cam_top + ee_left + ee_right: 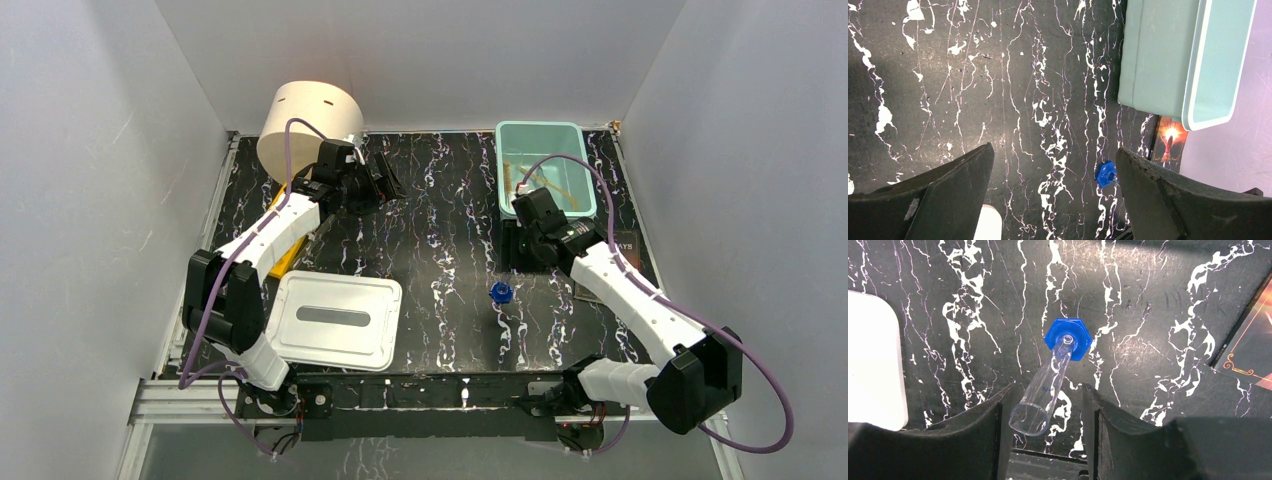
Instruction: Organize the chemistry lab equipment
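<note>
Appeared partly done: tan pieces [548,186] stowed in teal bin [500,160], upper right. Left blue-based clear tube [500,292] upright at centre of surface [430,190], under half-parted, empty right claw [1047,390]. Spread left claw [1054,149] wide, empty.

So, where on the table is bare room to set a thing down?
The widest bare patch of the table is in the middle, between the left gripper and the green bin. A smaller one lies between the white lid and the blue-based tube. The right side is crowded: bin, book and right gripper.
</note>
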`<state>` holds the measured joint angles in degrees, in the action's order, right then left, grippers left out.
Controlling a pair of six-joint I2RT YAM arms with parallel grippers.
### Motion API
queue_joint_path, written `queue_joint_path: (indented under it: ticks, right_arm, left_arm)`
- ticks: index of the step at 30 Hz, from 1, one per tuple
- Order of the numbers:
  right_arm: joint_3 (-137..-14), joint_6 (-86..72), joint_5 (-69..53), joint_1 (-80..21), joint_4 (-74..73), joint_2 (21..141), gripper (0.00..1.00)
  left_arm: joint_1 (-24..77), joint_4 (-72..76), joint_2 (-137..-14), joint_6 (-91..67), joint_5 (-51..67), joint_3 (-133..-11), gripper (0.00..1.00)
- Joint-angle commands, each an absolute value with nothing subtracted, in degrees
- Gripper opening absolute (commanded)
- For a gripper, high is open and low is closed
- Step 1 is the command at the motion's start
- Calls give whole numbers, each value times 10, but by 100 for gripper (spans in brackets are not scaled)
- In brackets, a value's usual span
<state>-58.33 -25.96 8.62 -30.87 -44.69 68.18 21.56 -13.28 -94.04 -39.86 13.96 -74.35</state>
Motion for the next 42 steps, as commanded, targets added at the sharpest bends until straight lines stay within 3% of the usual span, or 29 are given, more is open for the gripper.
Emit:
queue_joint_path:
  ticks: [1, 8, 13, 16, 26, 37, 42]
  right_arm:
    - [-574, -247, 107, -312, -390, 660, 55]
    - [-583, -212, 113, -313, -381, 678, 51]
    - [-576, -183, 83, -312, -374, 678, 37]
    - [-579, -181, 83, -313, -381, 680, 34]
    - [-623, -146, 13, -313, -338, 758, 31]
    - [-772, -163, -114, -312, -301, 901, 29]
    - [-811, -161, -197, -311, -274, 933, 29]
  left_arm:
    - [218, -131, -931, -391, 137, -741, 91]
    - [218, -131, -934, -390, 136, -744, 91]
    - [218, -131, -938, -389, 132, -744, 91]
    - [218, -131, -939, -390, 136, -744, 91]
    - [218, -111, -936, -374, 160, -726, 91]
    - [222, 5, -876, -314, 302, -614, 88]
    - [233, 80, -844, -276, 376, -546, 77]
